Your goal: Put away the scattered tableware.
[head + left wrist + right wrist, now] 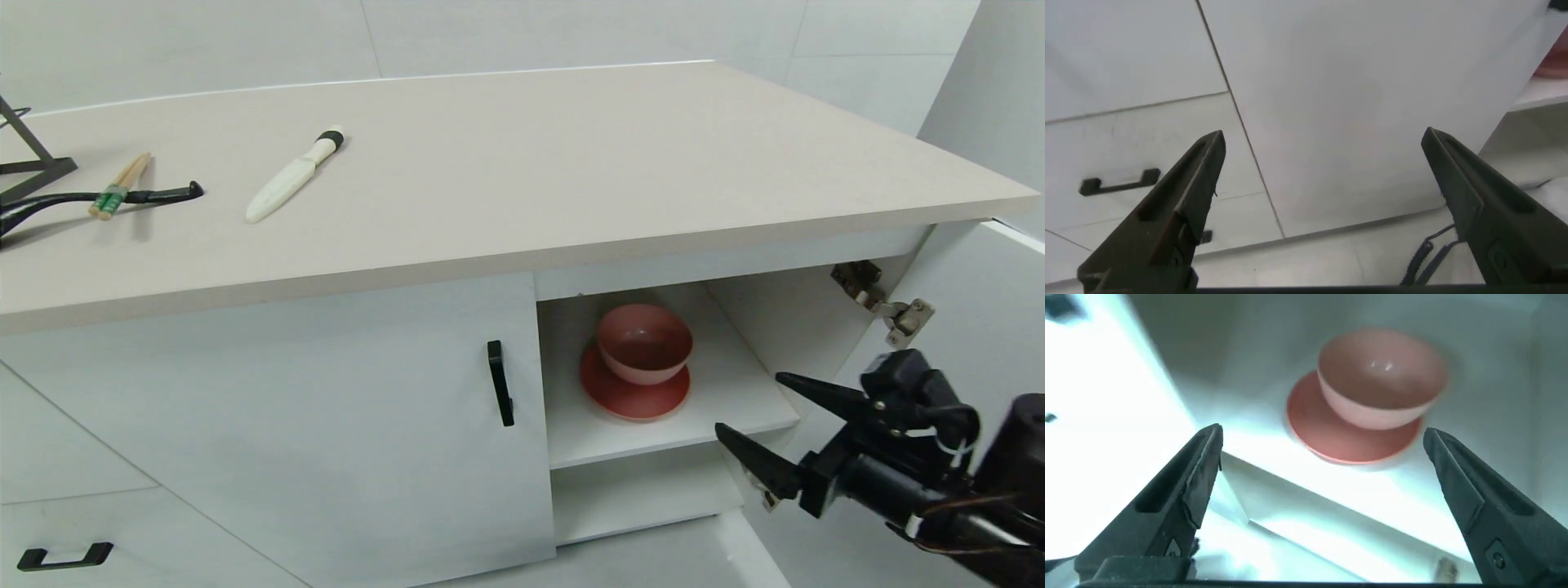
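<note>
A: What colours in the cupboard (326, 425)?
B: White all over, with a black door handle (500, 382). Pink bowl (644, 343), red plate (633, 400).
A: And on top?
B: Plain beige counter (571, 163). Cream knife (295, 175) with a black band, and tan chopsticks (118, 186) with green bands.

Countertop (571, 163): knife (294, 175), chopsticks (120, 185). Cabinet shelf (727, 376): red plate (633, 398) under bowl (643, 343).

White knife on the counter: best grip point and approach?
Take the white knife by its handle, near the black band, from straight above. It lies flat and diagonal on the countertop, so a side approach likely finds no edge; close across its narrow width, square to its length.
</note>
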Robot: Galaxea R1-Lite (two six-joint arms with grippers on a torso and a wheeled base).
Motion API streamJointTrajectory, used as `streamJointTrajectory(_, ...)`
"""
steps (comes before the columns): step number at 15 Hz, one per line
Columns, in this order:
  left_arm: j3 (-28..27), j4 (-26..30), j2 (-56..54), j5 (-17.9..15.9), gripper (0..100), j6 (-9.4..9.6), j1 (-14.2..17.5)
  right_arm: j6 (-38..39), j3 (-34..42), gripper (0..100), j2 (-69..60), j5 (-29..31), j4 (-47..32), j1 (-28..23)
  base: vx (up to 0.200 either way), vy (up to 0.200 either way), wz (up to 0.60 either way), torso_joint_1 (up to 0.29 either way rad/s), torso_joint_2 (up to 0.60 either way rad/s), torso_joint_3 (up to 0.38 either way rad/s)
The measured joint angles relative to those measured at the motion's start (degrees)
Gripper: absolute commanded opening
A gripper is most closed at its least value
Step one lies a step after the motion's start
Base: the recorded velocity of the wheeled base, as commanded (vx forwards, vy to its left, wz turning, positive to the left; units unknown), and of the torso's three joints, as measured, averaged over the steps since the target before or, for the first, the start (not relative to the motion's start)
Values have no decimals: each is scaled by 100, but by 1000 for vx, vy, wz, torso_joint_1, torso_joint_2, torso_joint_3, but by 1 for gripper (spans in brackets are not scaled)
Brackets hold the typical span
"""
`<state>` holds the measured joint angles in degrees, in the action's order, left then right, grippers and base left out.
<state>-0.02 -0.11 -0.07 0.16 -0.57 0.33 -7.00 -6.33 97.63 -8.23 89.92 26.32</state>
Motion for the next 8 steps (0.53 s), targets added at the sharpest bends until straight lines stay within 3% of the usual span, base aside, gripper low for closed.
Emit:
streamJointTrajectory(2,0,-2,0,9,100,-87,0,-6,361,100,-802,99,-90,-26,0,0,0,0,0,0)
streamJointTrajectory(4,-2,-2,0,9,100,-87,0,-22,523,100,-1669,336,-657,-135,0,0,0,0,0,0)
streamJointTrajectory(8,-7,-2,0,6,100,-84,0,22,603,100,-3621,623,-2828,-485,0,0,0,0,0,0)
